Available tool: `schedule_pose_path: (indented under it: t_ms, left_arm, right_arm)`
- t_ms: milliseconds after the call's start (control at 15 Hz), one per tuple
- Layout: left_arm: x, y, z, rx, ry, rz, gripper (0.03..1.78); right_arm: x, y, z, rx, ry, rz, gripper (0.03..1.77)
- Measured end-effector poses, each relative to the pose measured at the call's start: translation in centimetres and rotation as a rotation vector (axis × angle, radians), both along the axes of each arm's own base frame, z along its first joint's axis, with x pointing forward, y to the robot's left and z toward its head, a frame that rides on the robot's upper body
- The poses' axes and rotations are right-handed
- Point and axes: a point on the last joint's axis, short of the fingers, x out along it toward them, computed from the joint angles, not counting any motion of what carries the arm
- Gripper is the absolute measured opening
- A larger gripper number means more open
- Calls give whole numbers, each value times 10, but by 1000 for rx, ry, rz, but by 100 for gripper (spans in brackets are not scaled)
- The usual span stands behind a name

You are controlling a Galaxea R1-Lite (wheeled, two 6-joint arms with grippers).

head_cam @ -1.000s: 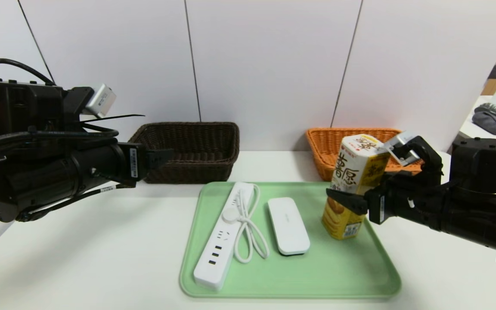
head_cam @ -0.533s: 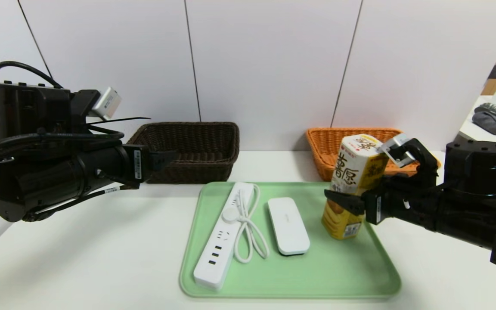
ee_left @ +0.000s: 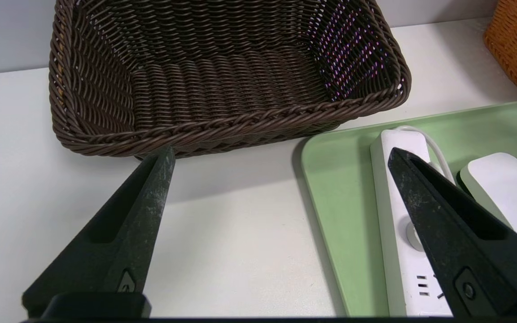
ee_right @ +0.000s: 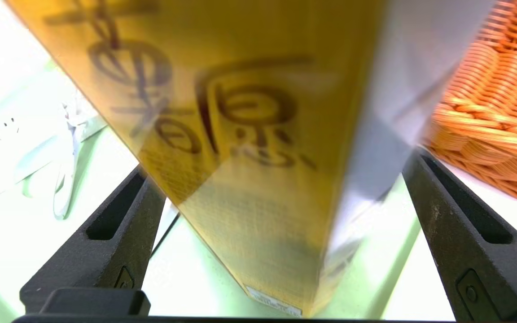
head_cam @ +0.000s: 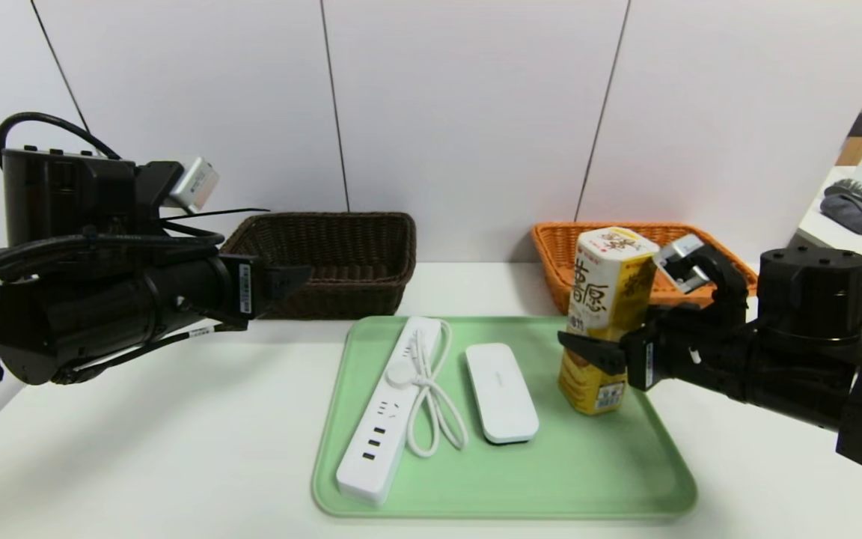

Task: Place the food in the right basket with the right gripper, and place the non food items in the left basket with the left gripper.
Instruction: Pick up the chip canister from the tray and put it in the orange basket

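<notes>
On the green tray (head_cam: 371,494) lie the power strip (head_cam: 382,419) and flat white device (head_cam: 502,393); the right gripper (head_cam: 603,352) straddles the standing snack carton (head_cam: 607,299), fingers apart; the left gripper (ee_left: 281,154) hangs open before the dark basket (head_cam: 341,258); orange basket (head_cam: 558,247) behind.

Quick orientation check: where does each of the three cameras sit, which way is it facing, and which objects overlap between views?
Head view: high, facing forward-down at the green tray, both baskets and both arms.
Left wrist view: behind the open left gripper, facing the dark brown basket and power strip.
Right wrist view: behind the open right gripper, whose fingers flank the snack carton, orange basket beyond.
Shared: both wrist views show the power strip and tray.
</notes>
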Motion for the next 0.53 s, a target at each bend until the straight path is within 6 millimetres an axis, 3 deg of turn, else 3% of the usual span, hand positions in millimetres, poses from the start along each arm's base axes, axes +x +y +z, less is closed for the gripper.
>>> schedule_pose_path:
  t_ms: [533]
  left_arm:
    - [2, -1, -2, 3, 7, -1, 169]
  right_arm:
    - [0, 0, 1, 0, -1, -2, 170]
